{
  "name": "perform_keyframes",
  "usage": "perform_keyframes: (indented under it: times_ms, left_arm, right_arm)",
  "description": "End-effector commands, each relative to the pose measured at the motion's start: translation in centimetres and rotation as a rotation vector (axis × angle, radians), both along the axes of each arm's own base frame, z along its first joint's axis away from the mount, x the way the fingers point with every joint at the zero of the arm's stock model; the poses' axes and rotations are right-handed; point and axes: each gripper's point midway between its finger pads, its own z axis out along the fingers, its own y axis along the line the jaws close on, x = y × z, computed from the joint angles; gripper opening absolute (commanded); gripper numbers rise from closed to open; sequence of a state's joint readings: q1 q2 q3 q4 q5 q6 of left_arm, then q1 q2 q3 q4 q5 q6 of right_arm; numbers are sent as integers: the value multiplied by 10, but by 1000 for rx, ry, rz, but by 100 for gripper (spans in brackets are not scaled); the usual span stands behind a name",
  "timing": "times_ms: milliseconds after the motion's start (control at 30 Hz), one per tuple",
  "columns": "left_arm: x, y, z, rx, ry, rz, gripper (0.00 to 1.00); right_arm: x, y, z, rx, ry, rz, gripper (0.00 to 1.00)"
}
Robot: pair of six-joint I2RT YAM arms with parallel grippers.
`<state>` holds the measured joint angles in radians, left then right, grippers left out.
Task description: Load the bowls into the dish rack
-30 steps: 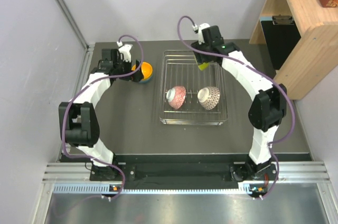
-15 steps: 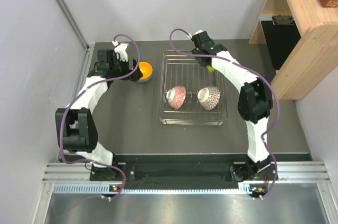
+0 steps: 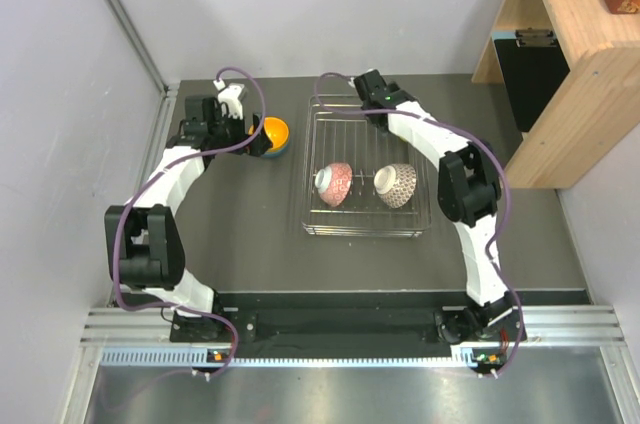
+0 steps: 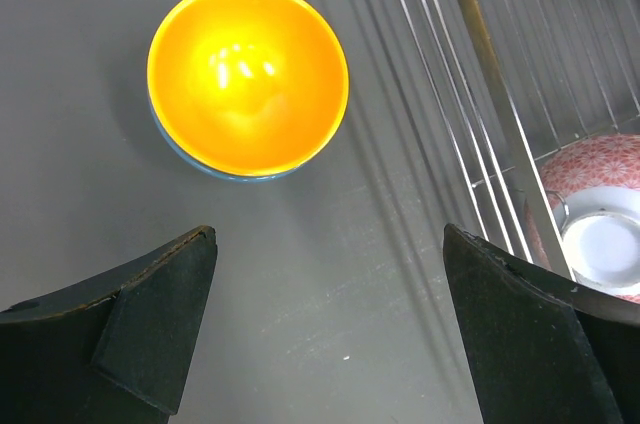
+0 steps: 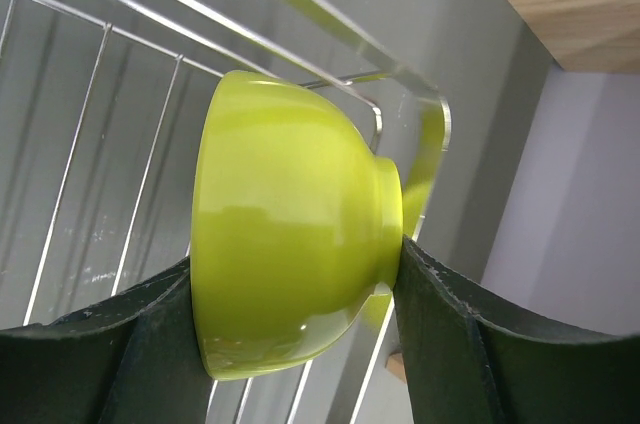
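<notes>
My right gripper (image 5: 295,266) is shut on a lime-yellow bowl (image 5: 285,244), gripped on its side between rim and foot, over the far end of the silver wire dish rack (image 5: 446,124). In the top view the right gripper (image 3: 372,104) is at the rack's (image 3: 310,176) far right part, and the lime bowl is hidden under the arm. A pinkish-red patterned bowl (image 3: 334,184) and a brownish-grey patterned bowl (image 3: 396,184) lie on their sides in the rack. My left gripper (image 4: 328,244) is open above the table, just short of an orange bowl (image 4: 248,79) stacked in a blue bowl (image 4: 205,161).
The orange bowl (image 3: 273,132) sits on the dark table left of the rack. The rack's wires (image 4: 480,74) and the pinkish-red bowl (image 4: 600,234) show at the right of the left wrist view. A wooden shelf unit (image 3: 580,54) stands at the far right.
My right arm has lowered the lime-yellow bowl toward the rack's far end. My left arm has barely moved.
</notes>
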<state>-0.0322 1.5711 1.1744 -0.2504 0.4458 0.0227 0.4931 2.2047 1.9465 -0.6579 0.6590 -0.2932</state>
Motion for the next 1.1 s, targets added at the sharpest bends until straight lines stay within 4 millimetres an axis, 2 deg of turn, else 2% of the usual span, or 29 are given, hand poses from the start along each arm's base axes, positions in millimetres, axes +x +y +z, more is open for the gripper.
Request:
perform_keyframes:
  times_ms: [0,67,133,167,233,267,333,367,433,467,500,733,967,1067]
  left_arm:
    - [4,-2,32,-29,-104,-11,99]
    - [4,-3,33,-31,-106,-14,99]
    - [3,-3,32,-34,-103,-17,99]
    - [3,-4,33,-36,-104,-19,99]
    - [3,-4,32,-37,-101,-18,99]
    - [3,-4,33,-37,-102,-18,99]
    - [3,-4,34,-39,-103,-19,99]
    - [3,-4,34,-38,-106,-20,99]
    - [3,-4,33,-38,-102,-20,99]
    - [3,-4,33,-38,-102,-20,99]
    - [3,-4,34,-40,-105,-20,99]
    - [3,-5,34,-40,-104,-24,99]
    - [2,-5,34,-41,-101,-27,99]
    - [2,-4,33,-37,-101,-26,99]
  right_arm:
    - [14,10,26,-36,-95,-2,1]
    - [14,13,19,-43,-82,8,5]
    - [12,19,14,-50,-72,18,15]
    - [13,21,11,-48,-69,23,23]
    - [12,27,9,-49,-63,37,31]
    - [11,30,6,-45,-54,45,46]
    - [8,37,2,-38,-31,72,60]
    - [8,40,-2,-39,-16,87,74]
    - [6,45,-6,-37,-1,104,85]
    - [6,48,-6,-29,1,109,97]
    - [5,49,-8,-21,7,114,100]
    - [1,63,-4,32,24,166,100]
    - [-6,79,26,111,-13,213,100]
    - [-9,85,32,132,-19,226,100]
